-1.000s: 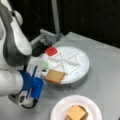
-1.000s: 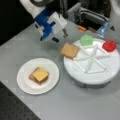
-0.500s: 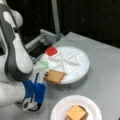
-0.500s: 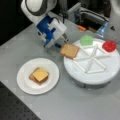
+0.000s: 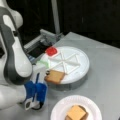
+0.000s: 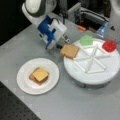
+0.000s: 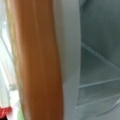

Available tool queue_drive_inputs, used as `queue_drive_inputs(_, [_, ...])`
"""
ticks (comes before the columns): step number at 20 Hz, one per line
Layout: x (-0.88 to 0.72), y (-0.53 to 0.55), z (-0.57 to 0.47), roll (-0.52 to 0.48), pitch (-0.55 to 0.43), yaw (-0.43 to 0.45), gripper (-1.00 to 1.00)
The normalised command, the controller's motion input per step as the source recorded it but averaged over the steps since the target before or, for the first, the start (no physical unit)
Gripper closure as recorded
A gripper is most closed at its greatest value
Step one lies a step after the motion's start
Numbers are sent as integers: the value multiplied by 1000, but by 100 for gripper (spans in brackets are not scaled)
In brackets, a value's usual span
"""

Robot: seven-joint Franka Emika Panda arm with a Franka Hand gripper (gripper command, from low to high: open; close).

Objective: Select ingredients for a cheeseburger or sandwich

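While the cheese-topped stack (image 6: 39,75) waits lower left, the end effector (image 6: 60,46) now grips the toast (image 6: 69,51), still lying flat over the tray's edge.

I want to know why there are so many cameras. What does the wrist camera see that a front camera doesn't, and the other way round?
Only the wrist view: a very close look along the toast, filling the picture's left, with the tray's rim to its right.

Only a front view: the gripper at the toast's edge by the tray rim, the small plate with the cheese on top of a toast, the green piece and the arm.

Both: the toast, the white tray, the red disc.
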Motion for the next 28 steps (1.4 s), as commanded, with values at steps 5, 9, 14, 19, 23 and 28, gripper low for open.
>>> queue_drive_inputs(5, [286,-117,-59,404,-48,154,-100])
queue_drive_inputs(9, [271,-131,-95,376,-60,117,-100])
queue_drive_inputs(14, [291,-122,-149,381,-87,79,-100])
queue_drive_inputs(19, [279,-131,-191,327,-107,80,-100])
queue_drive_inputs(23, [284,-134,-209,291,-99,67,-100])
queue_drive_inputs(28, [260,-187,-187,278,-91,72,100])
